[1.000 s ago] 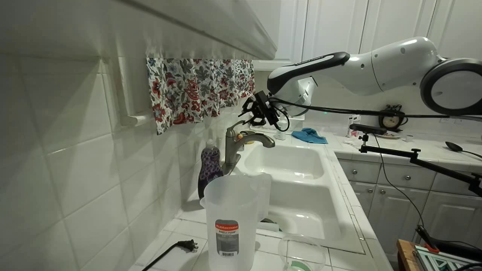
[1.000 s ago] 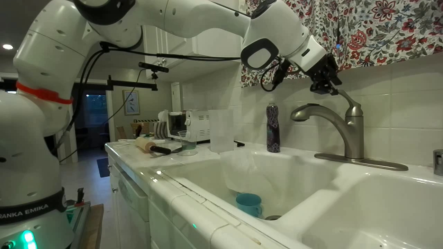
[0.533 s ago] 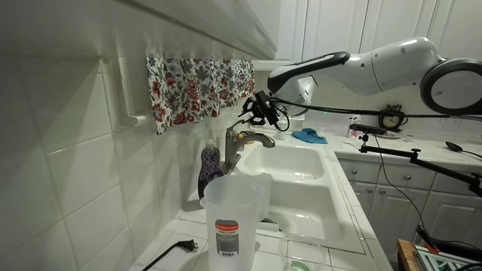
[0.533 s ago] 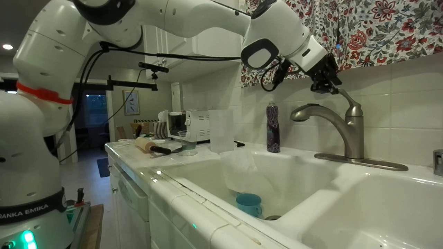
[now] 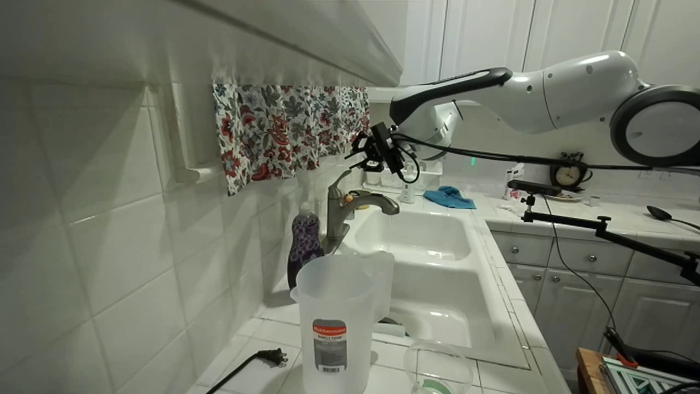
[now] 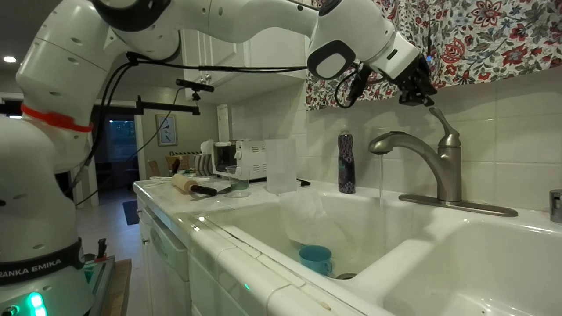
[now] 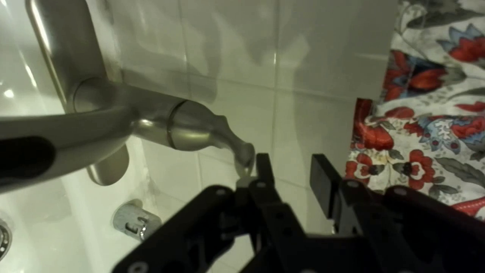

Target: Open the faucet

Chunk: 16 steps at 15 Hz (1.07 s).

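The brushed-metal faucet (image 6: 450, 175) stands at the back of the white double sink; it also shows in an exterior view (image 5: 334, 219) and in the wrist view (image 7: 151, 110). Its lever handle (image 6: 447, 127) is tilted up, with its tip just below my fingertips. A thin stream of water (image 6: 381, 175) runs from the spout into the sink. My gripper (image 7: 291, 161) is open, with nothing between its fingers. In the wrist view the lever (image 7: 242, 151) lies outside the jaws, beside the left finger; whether they touch I cannot tell. My gripper is above the lever in both exterior views (image 5: 349, 162) (image 6: 430, 103).
The tiled wall (image 6: 522, 145) and flowered curtain (image 6: 487, 48) are close behind the gripper. A purple bottle (image 6: 346, 169) stands beside the faucet. A translucent jug (image 5: 342, 301) stands on the counter. A blue cup (image 6: 315, 259) sits in the sink basin.
My gripper has moved up, and the lever has tilted up with its tip higher than before. Water now runs from the spout; none showed in the earlier frames.
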Motion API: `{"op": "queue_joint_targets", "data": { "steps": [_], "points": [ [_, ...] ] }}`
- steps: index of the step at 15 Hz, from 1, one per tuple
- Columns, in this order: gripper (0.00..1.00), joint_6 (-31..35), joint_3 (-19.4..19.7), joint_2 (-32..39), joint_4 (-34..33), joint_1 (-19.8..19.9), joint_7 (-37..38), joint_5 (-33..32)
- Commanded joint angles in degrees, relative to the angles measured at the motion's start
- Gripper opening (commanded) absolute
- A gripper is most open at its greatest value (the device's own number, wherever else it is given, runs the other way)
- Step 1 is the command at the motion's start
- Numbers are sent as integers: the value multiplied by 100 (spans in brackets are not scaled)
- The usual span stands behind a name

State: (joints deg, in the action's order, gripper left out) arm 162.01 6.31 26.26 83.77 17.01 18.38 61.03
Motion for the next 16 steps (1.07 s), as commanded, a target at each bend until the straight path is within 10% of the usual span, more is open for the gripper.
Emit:
{"op": "queue_joint_targets", "data": {
  "steps": [1, 6, 8, 16],
  "points": [
    [33, 14, -155, 207, -462, 161, -336, 293],
    [24, 7, -80, 145, -443, 103, -172, 177],
    [50, -63, 28, 25, -311, 18, 6, -48],
    [99, -113, 316, -775, 455, -390, 195, -1164]
  ]
}}
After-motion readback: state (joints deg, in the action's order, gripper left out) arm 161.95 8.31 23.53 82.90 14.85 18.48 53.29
